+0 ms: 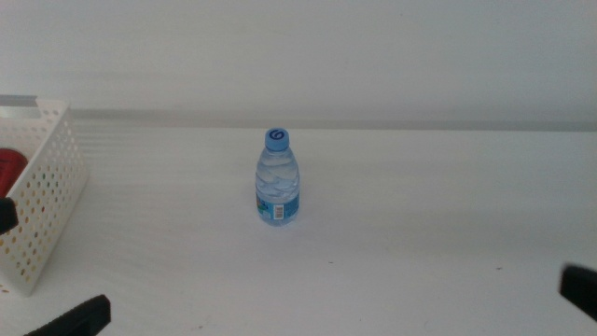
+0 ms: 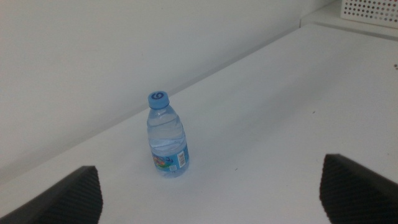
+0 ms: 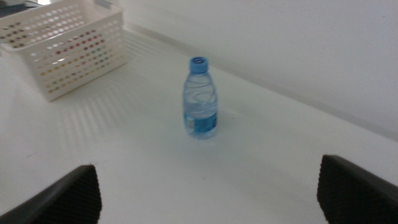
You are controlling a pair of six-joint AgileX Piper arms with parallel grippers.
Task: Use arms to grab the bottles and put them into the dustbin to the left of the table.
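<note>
A small clear water bottle [image 1: 277, 179] with a blue cap stands upright in the middle of the white table [image 1: 429, 215]. At the left edge sits the white perforated dustbin [image 1: 47, 191], and something red [image 1: 9, 168] shows inside it. My left gripper [image 2: 208, 190] is open, its jaws wide apart, well short of the bottle [image 2: 166, 137]. Both of its fingers [image 1: 79, 315] reach into the middle view, at the lower left. My right gripper [image 3: 208, 190] is open too, at the bottom right, also facing the bottle [image 3: 200, 99] from a distance. Neither holds anything.
A pale wall runs along the table's far edge behind the bottle. The dustbin [image 3: 81, 53] stands against that far edge on the left, and it shows in the right wrist view.
</note>
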